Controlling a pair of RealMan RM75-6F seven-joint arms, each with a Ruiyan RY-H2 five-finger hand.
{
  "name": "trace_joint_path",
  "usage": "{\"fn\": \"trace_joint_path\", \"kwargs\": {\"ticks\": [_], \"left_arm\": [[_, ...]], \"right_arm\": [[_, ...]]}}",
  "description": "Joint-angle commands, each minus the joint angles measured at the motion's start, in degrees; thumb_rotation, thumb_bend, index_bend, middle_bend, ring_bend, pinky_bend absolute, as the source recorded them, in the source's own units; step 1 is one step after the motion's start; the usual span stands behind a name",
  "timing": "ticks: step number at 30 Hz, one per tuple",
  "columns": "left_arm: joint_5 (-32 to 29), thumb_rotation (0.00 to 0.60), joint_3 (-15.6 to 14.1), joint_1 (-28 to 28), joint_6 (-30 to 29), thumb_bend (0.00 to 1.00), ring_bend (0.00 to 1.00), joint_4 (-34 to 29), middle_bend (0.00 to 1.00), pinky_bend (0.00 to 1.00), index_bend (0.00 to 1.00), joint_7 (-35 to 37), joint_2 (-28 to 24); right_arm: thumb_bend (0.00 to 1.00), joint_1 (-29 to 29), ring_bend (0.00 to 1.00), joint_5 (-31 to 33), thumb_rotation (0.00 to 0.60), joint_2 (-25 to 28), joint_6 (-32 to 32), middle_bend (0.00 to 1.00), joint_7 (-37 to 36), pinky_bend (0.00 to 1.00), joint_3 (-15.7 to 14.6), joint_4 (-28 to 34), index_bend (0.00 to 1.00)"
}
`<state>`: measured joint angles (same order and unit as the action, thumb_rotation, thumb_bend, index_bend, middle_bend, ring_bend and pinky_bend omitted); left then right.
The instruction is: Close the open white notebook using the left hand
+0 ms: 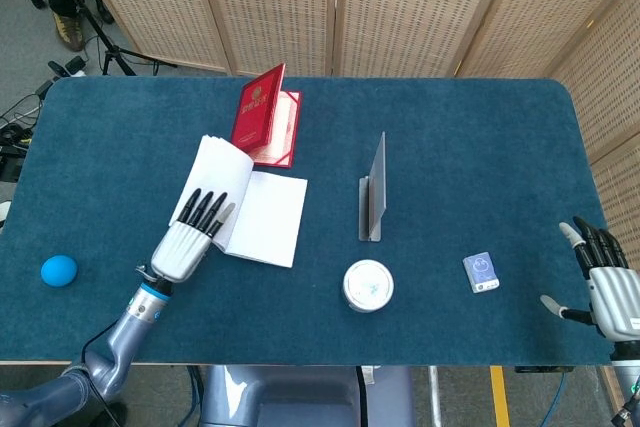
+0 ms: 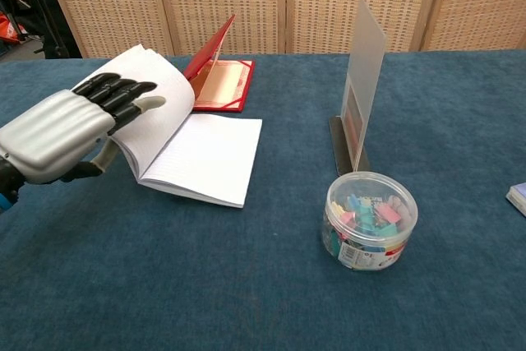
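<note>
The worktop (image 1: 450, 147) is a broad blue-felt surface, and the notebook (image 1: 262, 217) lies on it toward the left, just in front of the red booklet (image 1: 262, 125) that stands propped half open. The notebook's right page lies flat on the felt, while its left half is lifted and curls up over the spine, roughly midway through its swing.

The left hand (image 1: 190, 242) sits at the notebook's left edge with its fingers (image 2: 123, 92) extended, close together, laid against the inner face of the raised half; the thumb seems tucked beneath, though whether it actually pinches the cover cannot be told.

To finish the step well, the hand probably ought to sweep rightward in an arc over the spine, moving flat behind the raised half so the pages fall together rather than fanning out. Pushing sideways too low could slide the whole notebook across the felt toward the grey stand (image 1: 374, 192), so the push should turn downward once the half passes vertical, ending with a light press on the closed cover.

The round tub of clips (image 2: 370, 219) sits to the notebook's right, nearer the front edge, clear of the sweep.

The right hand (image 1: 608, 282) rests far to the notebook's right, fingers spread and empty.
</note>
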<state>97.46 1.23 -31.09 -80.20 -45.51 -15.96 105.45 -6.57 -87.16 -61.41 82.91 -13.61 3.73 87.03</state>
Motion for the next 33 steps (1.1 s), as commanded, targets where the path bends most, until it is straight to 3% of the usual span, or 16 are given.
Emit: {"fn": "trace_joint_path", "kwargs": {"ticks": [1,3,10,12,18,25,33], "left_arm": [[9.42,0.6,-4.67,-4.93,-5.21,0.72,0.0,3.86,0.0,0.0,0.0,-5.92,-2.03],[11.47,0.6,-5.57,-6.37,-5.18,0.65,0.0,4.89,0.0,0.0,0.0,-8.15,-2.02],[13.72,0.6,-5.45,-8.88,-6.39,0.12,0.0,8.89,0.0,0.0,0.0,-14.04,1.75],[13.45,0.6,-4.98,-9.16,-7.39,0.04,0.0,9.64,0.0,0.0,0.0,-13.07,3.27],[12.49,0.6,-3.21,-10.72,-9.58,0.0,0.0,10.1,0.0,0.0,0.0,-10.94,6.65],[11.03,0.6,-0.84,-14.74,-7.81,0.0,0.0,8.91,0.0,0.0,0.0,-9.56,9.19],[7.95,0.6,0.32,-12.6,-8.51,0.0,0.0,1.75,0.0,0.0,0.0,-9.59,5.87]], "right_arm": [[0.0,-0.05,0.0,0.15,0.6,0.15,-0.16,0.0,-0.25,0.0,0.06,0.06,0.0],[0.0,0.01,0.0,-0.01,0.6,0.23,-0.05,0.0,-0.54,0.0,-0.02,0.04,0.0],[0.0,-0.04,0.0,-0.01,0.6,0.59,-0.23,0.0,-1.76,0.0,-0.03,-0.18,0.0],[0.0,-0.06,0.0,-0.05,0.6,0.67,-0.24,0.0,-2.13,0.0,-0.02,-0.3,0.0],[0.0,-0.18,0.0,-0.08,0.6,0.77,-0.47,0.0,-2.76,0.0,-0.04,-0.57,0.0],[0.0,-0.16,0.0,-0.42,0.6,0.83,-0.33,0.0,-2.91,0.0,-0.19,-0.55,0.0],[0.0,-0.33,0.0,-0.23,0.6,0.97,-0.69,0.0,-3.81,0.0,-0.14,-0.96,0.0]]}}
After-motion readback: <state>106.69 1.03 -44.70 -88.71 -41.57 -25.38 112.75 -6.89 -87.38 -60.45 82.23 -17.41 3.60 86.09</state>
